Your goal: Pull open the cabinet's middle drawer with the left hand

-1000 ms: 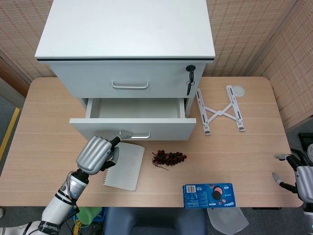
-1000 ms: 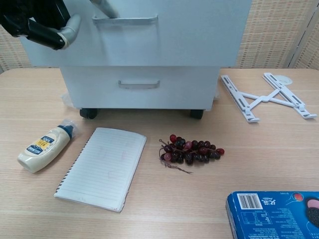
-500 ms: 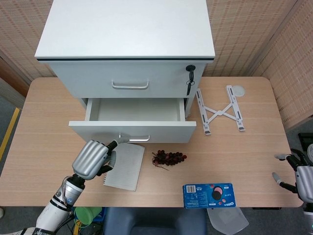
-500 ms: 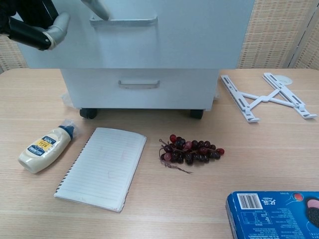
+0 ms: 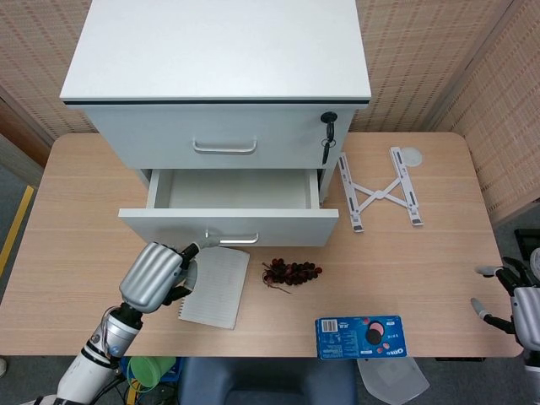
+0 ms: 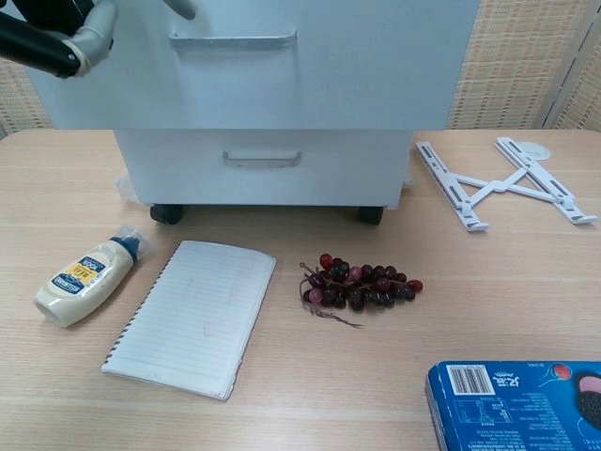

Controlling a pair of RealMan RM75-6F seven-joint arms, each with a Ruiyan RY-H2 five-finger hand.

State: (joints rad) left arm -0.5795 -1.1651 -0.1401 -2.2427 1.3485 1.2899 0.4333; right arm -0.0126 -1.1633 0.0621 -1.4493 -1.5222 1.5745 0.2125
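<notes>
**Middle drawer open, left hand off the handle**

Your left hand (image 5: 157, 274) hangs just in front of the middle drawer (image 5: 228, 224), fingers curled on nothing. The drawer juts from the cabinet (image 5: 216, 84). Far right, your right hand (image 5: 516, 302) rests splayed, empty.

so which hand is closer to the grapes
Left. The left hand hangs over the near-left of the table, just past the notebook from the grapes. The right hand is off at the table's far right edge, well away.
</notes>
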